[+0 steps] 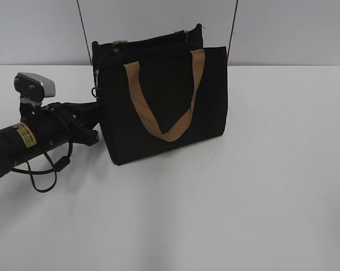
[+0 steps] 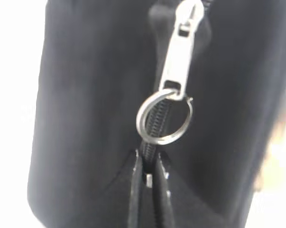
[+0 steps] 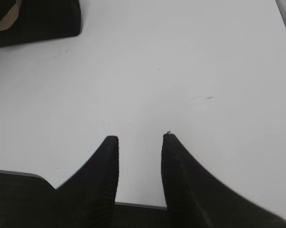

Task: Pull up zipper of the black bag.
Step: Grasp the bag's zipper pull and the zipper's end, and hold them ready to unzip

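Observation:
The black bag (image 1: 164,101) stands upright on the white table, with a tan strap handle (image 1: 158,127) on its front. My left gripper (image 1: 95,116) is at the bag's left end. In the left wrist view the zipper's silvery pull tab (image 2: 180,52) hangs on the dark zip line with a metal ring (image 2: 164,117) on it. My left gripper (image 2: 151,161) has its fingers nearly together just below the ring, against the zip line and not on the ring. My right gripper (image 3: 140,137) is open and empty over the bare table, with a corner of the bag (image 3: 33,19) far off.
The white table (image 1: 243,197) stretches in front and to the right of the bag. Two thin dark cables (image 1: 84,28) hang behind it against the pale wall. The left arm's cable loop (image 1: 45,169) hangs at the left.

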### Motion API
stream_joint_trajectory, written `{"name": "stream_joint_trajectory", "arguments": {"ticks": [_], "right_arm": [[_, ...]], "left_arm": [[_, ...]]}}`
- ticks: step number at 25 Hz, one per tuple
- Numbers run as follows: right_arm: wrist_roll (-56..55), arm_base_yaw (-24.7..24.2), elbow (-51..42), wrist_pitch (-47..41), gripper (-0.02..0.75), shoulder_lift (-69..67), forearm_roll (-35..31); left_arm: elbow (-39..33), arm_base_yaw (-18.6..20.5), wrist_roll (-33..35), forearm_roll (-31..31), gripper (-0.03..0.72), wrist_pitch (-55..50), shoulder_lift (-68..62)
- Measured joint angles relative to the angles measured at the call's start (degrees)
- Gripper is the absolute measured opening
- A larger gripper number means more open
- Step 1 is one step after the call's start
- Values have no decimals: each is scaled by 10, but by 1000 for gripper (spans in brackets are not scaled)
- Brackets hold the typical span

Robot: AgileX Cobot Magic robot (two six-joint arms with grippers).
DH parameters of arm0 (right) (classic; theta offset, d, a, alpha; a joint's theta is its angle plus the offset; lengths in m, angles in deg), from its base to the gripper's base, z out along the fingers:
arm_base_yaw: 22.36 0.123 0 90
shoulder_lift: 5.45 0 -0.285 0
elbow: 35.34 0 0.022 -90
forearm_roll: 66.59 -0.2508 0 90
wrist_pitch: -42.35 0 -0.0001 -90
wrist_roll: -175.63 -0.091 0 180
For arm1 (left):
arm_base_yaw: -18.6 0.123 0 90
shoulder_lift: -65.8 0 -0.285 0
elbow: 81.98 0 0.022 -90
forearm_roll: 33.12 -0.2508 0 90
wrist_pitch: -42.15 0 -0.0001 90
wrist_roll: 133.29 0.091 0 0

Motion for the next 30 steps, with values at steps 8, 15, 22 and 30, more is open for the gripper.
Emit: {"name": "stream_joint_trajectory", "arguments": {"ticks": [8, 15, 22, 30], "right_arm": [[0, 0, 0, 4, 241, 0, -45], [65, 0, 16, 57, 241, -88, -119], [194, 0, 26, 120, 241, -194, -216], [346, 0, 27, 142, 241, -289, -345]], "left_arm": [[-35, 0, 0, 0, 22, -12, 107], [-42, 0, 0, -13, 22, -112, 242], [-42, 0, 0, -42, 22, -183, 307], [-42, 0, -8, -48, 22, -202, 338]]}}
